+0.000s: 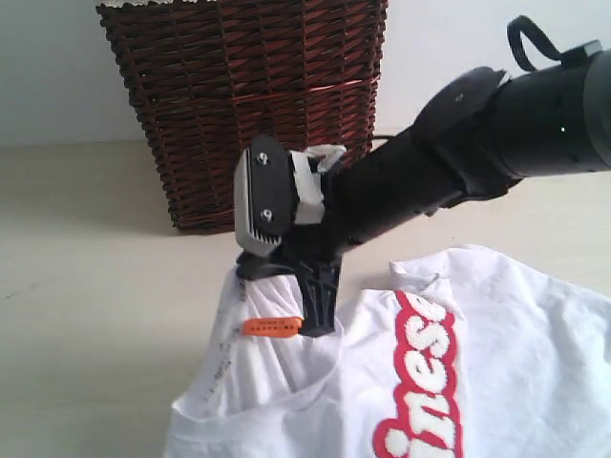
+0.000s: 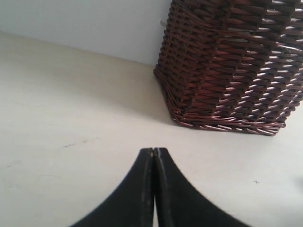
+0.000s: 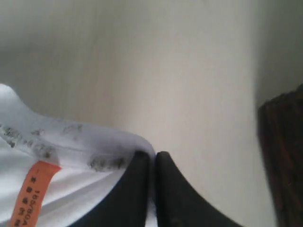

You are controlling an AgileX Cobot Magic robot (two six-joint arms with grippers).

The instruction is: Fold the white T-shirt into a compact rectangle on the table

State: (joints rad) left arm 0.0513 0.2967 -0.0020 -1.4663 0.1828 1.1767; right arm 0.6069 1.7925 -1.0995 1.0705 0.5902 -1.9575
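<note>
The white T-shirt (image 1: 516, 343) lies rumpled on the pale table (image 1: 86, 315), its red-outlined letters (image 1: 425, 382) facing up at the lower right. My right gripper (image 1: 320, 329) reaches in from the right and is shut on the shirt's edge beside the orange neck tag (image 1: 272, 326). In the right wrist view, white cloth (image 3: 71, 189) is pinched between the black fingers of the right gripper (image 3: 152, 156), and the tag (image 3: 33, 189) lies close by. My left gripper (image 2: 154, 150) is shut on nothing above the bare table (image 2: 71, 109). It does not show in the exterior view.
A dark wicker basket (image 1: 248, 95) stands on the table against the back wall, just behind my right arm. It also fills the far side of the left wrist view as the basket (image 2: 236, 61). Bare table stretches left of the shirt.
</note>
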